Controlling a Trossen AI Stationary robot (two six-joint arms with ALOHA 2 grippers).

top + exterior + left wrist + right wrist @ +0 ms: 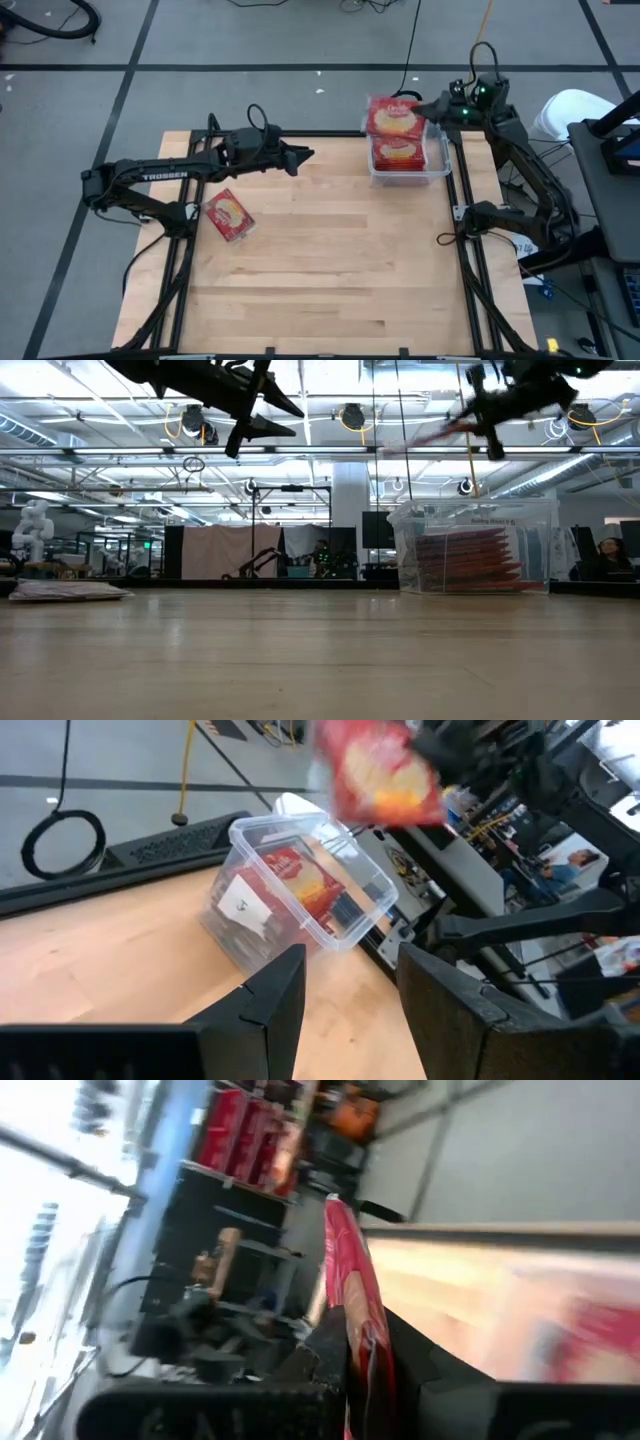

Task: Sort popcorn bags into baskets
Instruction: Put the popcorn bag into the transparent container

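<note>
One bag (228, 214) lies flat near the table's left edge (180, 300) — not yet sorted. The left gripper (303, 156) hovers mid-table, fingers apart and empty. At the far right corner, the right gripper (432, 107) clamps a bag (394, 117) above the nearly full tub (437, 172) — it should level the packet and centre it before releasing.

- Overhead view: even, bright light; soft, faint shadows on the surface (320, 260).
- Low view: ceiling lamps glare; near surface out of focus.
- Right wrist view: heavy motion blur; held popcorn bag (355, 1315) smeared.
</note>
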